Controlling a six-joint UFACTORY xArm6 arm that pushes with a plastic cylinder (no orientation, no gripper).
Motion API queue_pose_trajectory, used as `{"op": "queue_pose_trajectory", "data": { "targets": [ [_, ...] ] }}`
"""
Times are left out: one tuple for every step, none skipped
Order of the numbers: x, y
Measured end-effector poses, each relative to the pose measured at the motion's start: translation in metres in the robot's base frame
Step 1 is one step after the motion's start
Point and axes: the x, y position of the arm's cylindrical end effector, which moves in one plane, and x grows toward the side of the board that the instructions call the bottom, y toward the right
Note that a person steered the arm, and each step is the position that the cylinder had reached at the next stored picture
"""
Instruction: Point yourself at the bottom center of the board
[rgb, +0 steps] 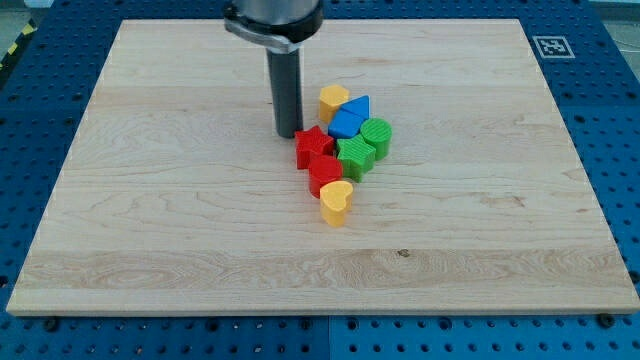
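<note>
My tip (289, 134) rests on the wooden board (180, 200) near its middle, just left of and above a tight cluster of blocks. The red star (313, 145) lies right beside the tip, to its lower right. Below it sits a second red block (324, 172), then a yellow heart (337, 201) at the cluster's bottom. A yellow block (333, 100) is at the cluster's top. A blue block (349, 117) sits under it. A green round block (377, 134) and a green star (354, 155) lie on the right side.
The board lies on a blue perforated table (600, 120). A black-and-white marker tag (553, 46) is at the board's top right corner. The rod's wide dark mount (273, 20) hangs over the board's top edge.
</note>
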Motion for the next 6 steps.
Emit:
{"op": "queue_pose_trajectory", "data": {
  "targets": [
    [0.020, 0.025],
    [0.058, 0.030],
    [0.066, 0.024],
    [0.051, -0.013],
    [0.058, -0.072],
    [0.117, -0.097]
  ]
}}
